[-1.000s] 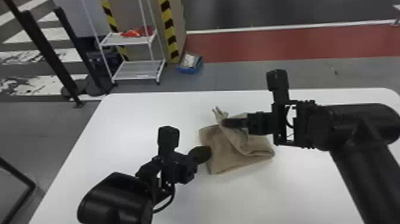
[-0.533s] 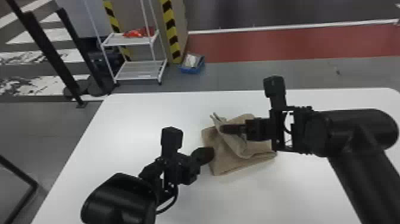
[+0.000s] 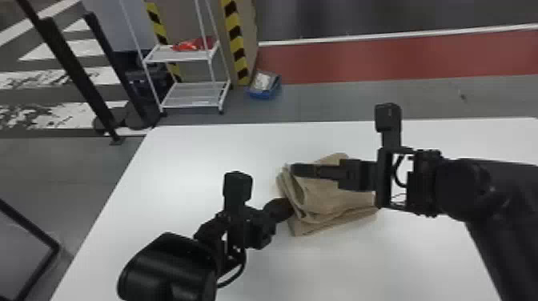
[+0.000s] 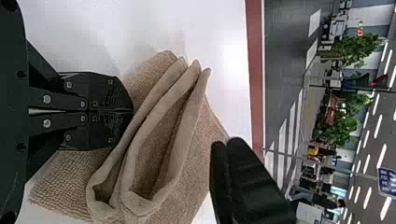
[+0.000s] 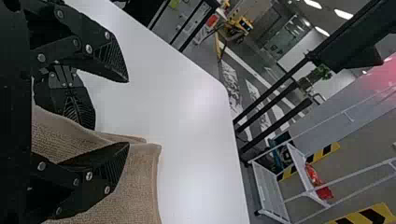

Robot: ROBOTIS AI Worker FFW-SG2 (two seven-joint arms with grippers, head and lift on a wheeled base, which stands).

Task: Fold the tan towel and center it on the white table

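Head view. A white table [image 3: 192, 160] fills the foreground, with a wire shelf [image 3: 192, 58] beyond it at eleven o'clock. We find the tan towel [image 3: 340, 200] on the tabletop, just off the view's centre toward four o'clock, folded in uneven layers. Around the towel's outline, we note the right gripper [image 3: 296, 170] over its ten o'clock side and the left gripper [image 3: 289, 208] at its eight o'clock edge.

Left wrist view. We see the left gripper's fingers [image 4: 102, 95] pressed together against the cloth, with no layer visible between them. Beside them the towel bends into looped folds [image 4: 187, 135] that gape rather than lie flat. We judge the terry light, soft and grippy, neither fragile nor likely to slip; a loose pinch would probably catch only the top layer.

Right wrist view. We see the right gripper's fingers [image 5: 112, 56] spread wide, one passing in front of the towel; nothing is pinched. To flatten the loops, we would press with closed fingers; to centre the bundle, we would take all layers together at opposite edges, since a pull on one corner could undo the fold.
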